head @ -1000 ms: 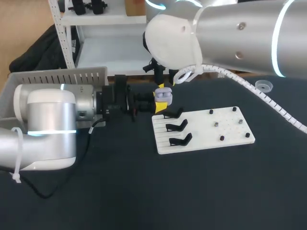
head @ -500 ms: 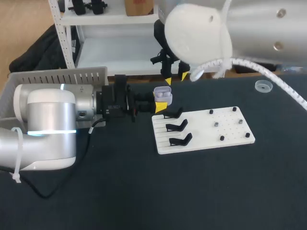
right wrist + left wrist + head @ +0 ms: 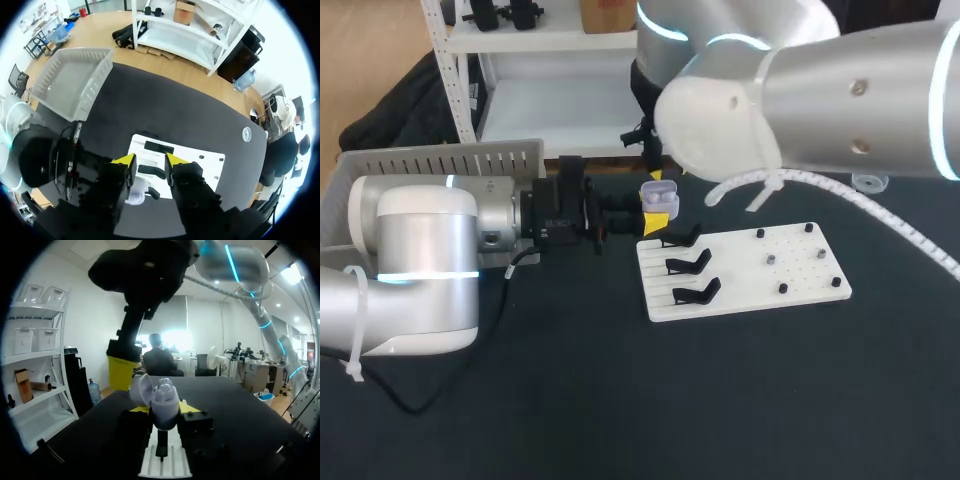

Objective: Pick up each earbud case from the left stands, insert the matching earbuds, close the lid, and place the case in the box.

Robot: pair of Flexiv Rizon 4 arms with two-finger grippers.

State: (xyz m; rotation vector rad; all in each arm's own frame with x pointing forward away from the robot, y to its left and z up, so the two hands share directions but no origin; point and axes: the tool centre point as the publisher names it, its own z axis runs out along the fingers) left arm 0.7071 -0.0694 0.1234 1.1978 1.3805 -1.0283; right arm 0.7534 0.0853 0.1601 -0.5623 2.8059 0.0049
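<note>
A small white earbud case (image 3: 660, 192) hangs above the table just behind the white stand board (image 3: 750, 270), with my left gripper (image 3: 661, 208) shut on it. In the left wrist view the case (image 3: 162, 397) is upright, its lid tipped back and earbuds seated inside, with a yellow tip on each side of it. My right gripper (image 3: 656, 172) hangs just above and behind the case, largely hidden by its own arm. In the right wrist view the right gripper (image 3: 149, 159) is open and holds nothing, and the case (image 3: 136, 194) lies below it.
Three black stands (image 3: 690, 265) on the board's left side hold nothing. Small pegs dot the board's right half. A grey slatted box (image 3: 440, 160) stands at the table's back left, and a small clear round lid (image 3: 870, 183) lies at the back right.
My right gripper has kept its height and its arm has shifted only a little above the table. The left gripper has kept still with the case.
</note>
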